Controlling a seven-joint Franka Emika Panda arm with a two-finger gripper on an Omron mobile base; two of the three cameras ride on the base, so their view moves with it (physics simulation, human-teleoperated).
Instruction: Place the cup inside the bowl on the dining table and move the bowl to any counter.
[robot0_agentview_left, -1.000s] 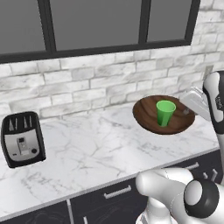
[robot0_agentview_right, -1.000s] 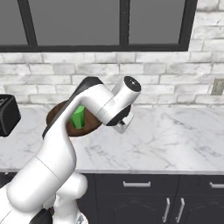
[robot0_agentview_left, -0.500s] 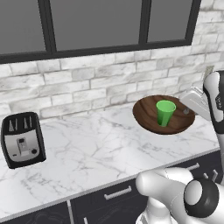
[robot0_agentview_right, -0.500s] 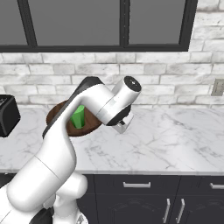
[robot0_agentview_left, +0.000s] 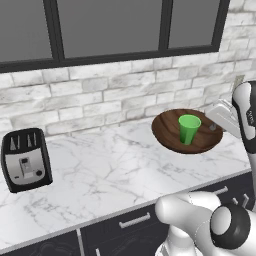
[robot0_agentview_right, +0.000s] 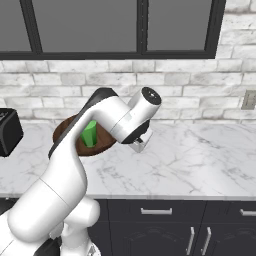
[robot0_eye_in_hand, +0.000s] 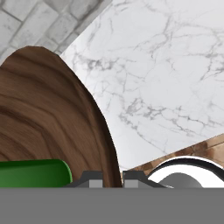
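A black toaster stands at nine o'clock on the marble counter, no legible writing on it. Toward three o'clock sits the bowl with the cup upright inside. The claw pinches the bowl's rim at its three o'clock edge.

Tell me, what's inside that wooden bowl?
A green cup stands upright inside the bowl. The bowl's floor directly under the cup is covered, and its right rim is hidden by the robot's hand.
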